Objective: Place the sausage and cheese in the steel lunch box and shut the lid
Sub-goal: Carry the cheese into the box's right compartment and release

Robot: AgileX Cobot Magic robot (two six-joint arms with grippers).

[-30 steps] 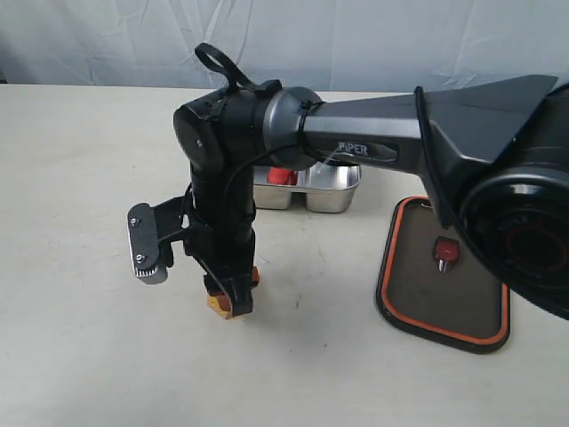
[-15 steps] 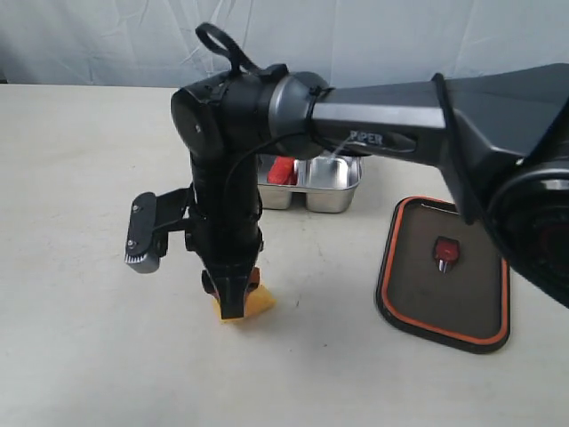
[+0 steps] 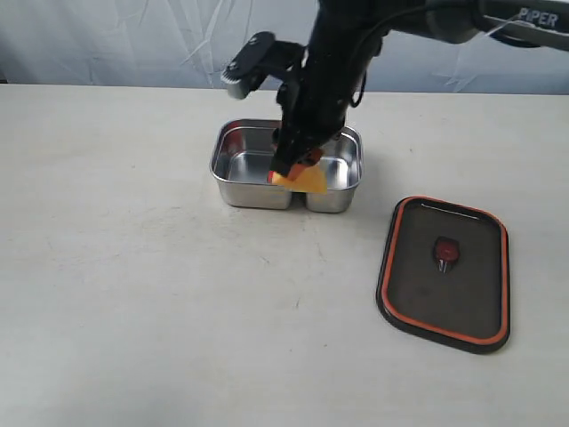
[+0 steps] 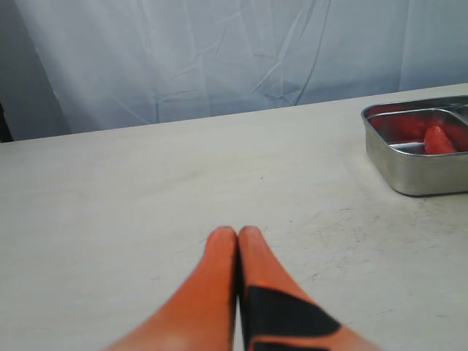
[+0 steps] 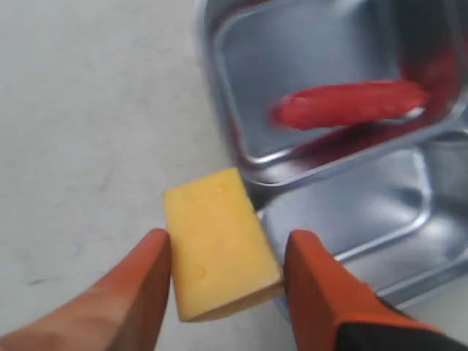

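- Right gripper (image 5: 228, 243): jaws partly open and clamped on the cheese (image 5: 219, 245), one orange finger (image 5: 150, 289) pressed to each side face. Grip looks solid.
- Left gripper (image 4: 238, 235): jaws fully closed, orange fingertips (image 4: 219, 267) pressed together with nothing between them. It is held nearly level, well above bare tabletop, well apart from the box, and is out of the exterior view.
- Table (image 3: 133, 294): pale and scuffed, carries everything.
- Right arm (image 3: 356, 36): comes in from the upper right of the exterior view, wrist pointing down over the box.
- Lid (image 3: 418, 294): flat on the table to the right of the box and a bit nearer the camera, not touching it. The orange seal faces up.
- Steel lunch box (image 3: 240, 191): open, standing on the table toward the far side, two compartments with a divider between them.
- Sausage (image 5: 349, 102): lies on the floor of the larger compartment, the left one in the exterior view. There the gripper mostly hides it, but the left wrist view shows it as well.
- Cheese: off the table, hanging over the box's near rim about where the divider meets it. Part of it is over the steel and part over the tabletop. It is not inside either compartment.
- Valve (image 3: 444, 251): small red piece at the lid's centre.
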